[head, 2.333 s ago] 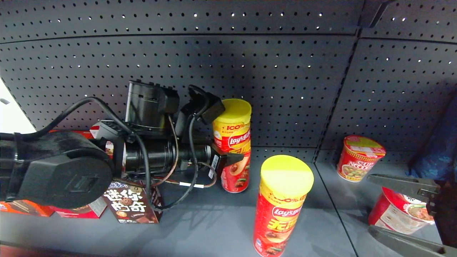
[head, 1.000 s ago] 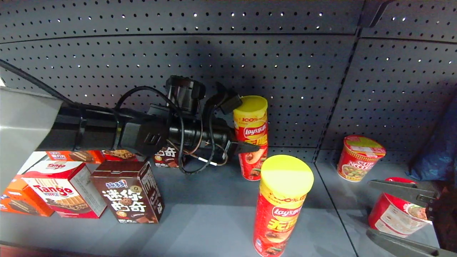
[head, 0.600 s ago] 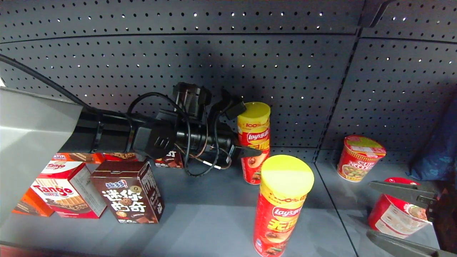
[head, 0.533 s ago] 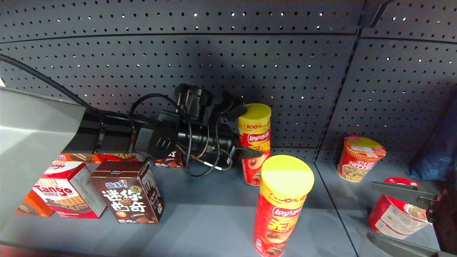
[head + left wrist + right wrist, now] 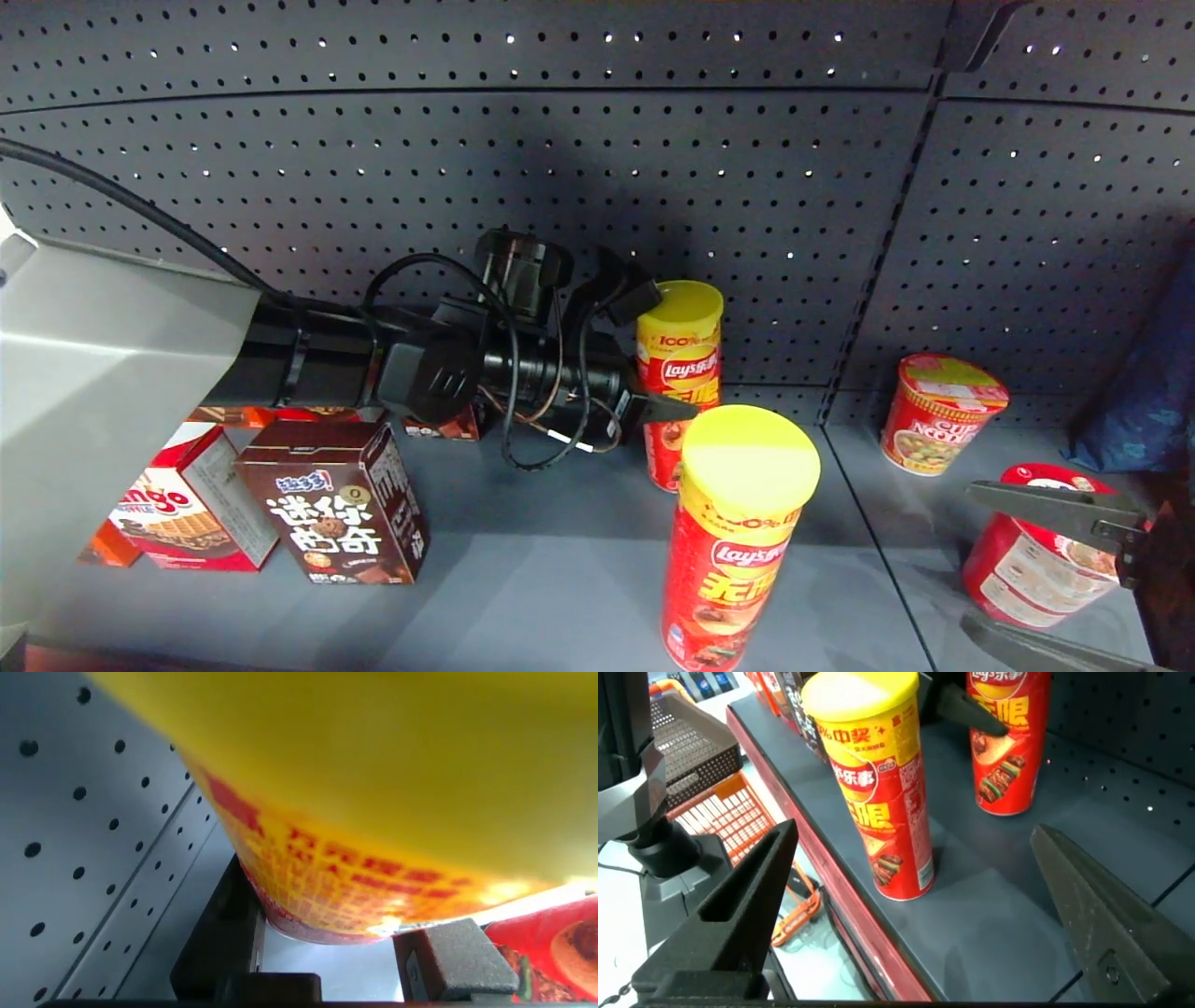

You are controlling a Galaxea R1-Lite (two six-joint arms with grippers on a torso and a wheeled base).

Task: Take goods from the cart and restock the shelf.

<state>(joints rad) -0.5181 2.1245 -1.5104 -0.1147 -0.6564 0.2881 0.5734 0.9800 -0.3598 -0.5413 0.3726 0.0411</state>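
A tall red chip can with a yellow lid [image 5: 680, 347] stands upright near the pegboard back of the shelf [image 5: 523, 579]. My left gripper [image 5: 667, 401] is shut on its middle from the left. In the left wrist view the same can [image 5: 374, 812] sits close between the fingers [image 5: 458, 957]. A second chip can [image 5: 742, 532] stands free near the shelf's front, just right of the held one. My right gripper [image 5: 1055, 574] hangs open at the lower right, around nothing. The right wrist view shows both the front can [image 5: 873, 793] and the rear can [image 5: 1008, 747].
Snack boxes [image 5: 331, 504] stand on the shelf's left, under my left arm. Two cup noodles [image 5: 938, 411] [image 5: 1041, 551] stand on the right section, the nearer one close behind my right gripper. An orange cart basket [image 5: 719, 821] sits below the shelf edge.
My left arm has carried the chip can to the right and slightly down, closer to the pegboard and behind the front can. The right gripper has stayed put.
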